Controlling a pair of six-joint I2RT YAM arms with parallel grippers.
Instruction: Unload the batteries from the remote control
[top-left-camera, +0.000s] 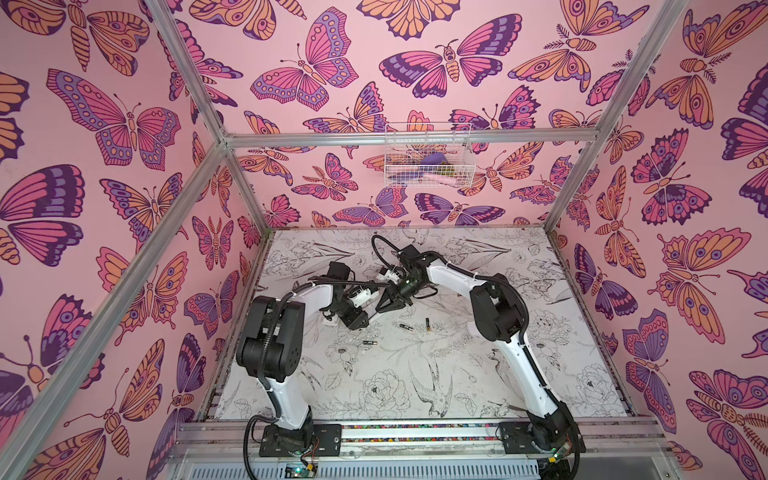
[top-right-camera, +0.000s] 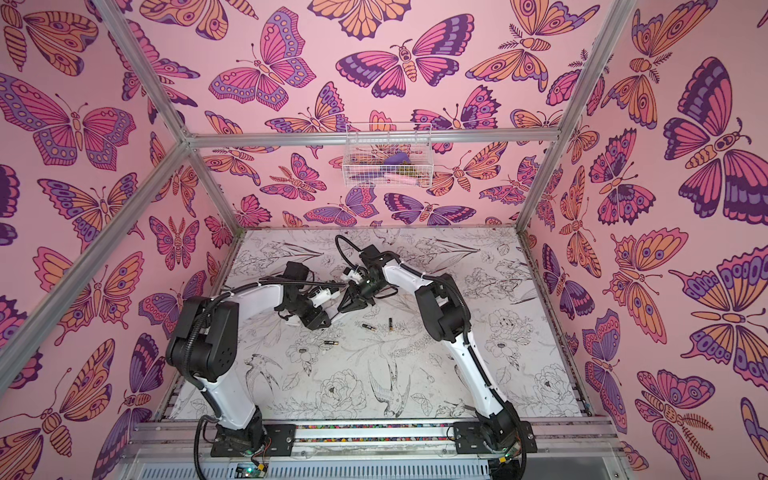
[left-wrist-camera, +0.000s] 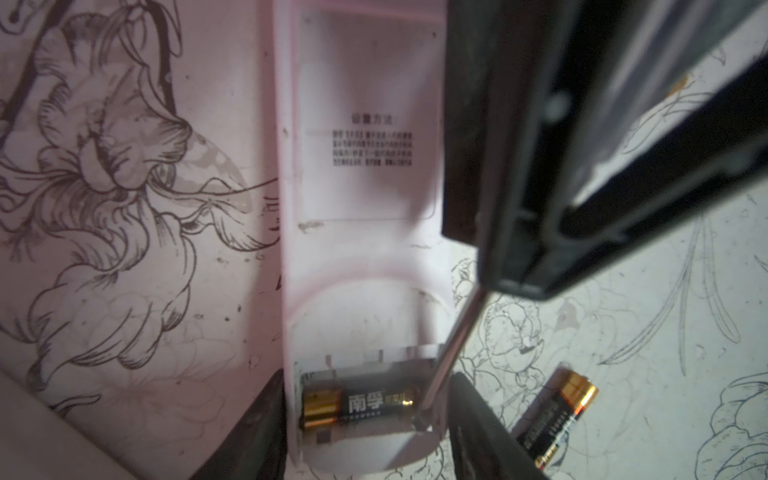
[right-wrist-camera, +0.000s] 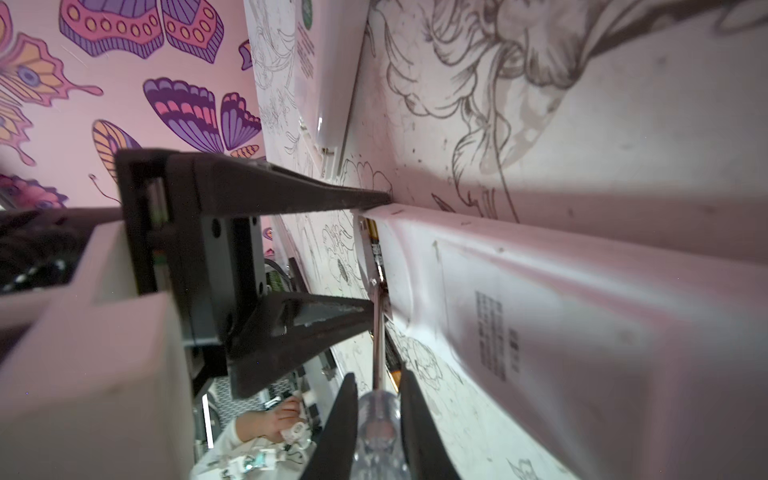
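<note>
R pincer (right-wrist-camera: 378, 376) clamped on tool (right-wrist-camera: 376, 430); L pincer (left-wrist-camera: 368, 380) clamped on remote (left-wrist-camera: 365, 187) (battery (left-wrist-camera: 357, 405) lies crosswise in bay).

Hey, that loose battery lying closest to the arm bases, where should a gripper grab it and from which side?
Grip the battery across the middle of its black barrel, coming straight down from above. It lies flat on the table, apart from the other two batteries, so both long sides are free; the gold ends look too small to hold.

walls (top-left-camera: 124, 137) are butterfly-patterned pink, table (top-left-camera: 374, 374) black-on-white floral, batteries (left-wrist-camera: 357, 405) black-gold.
</note>
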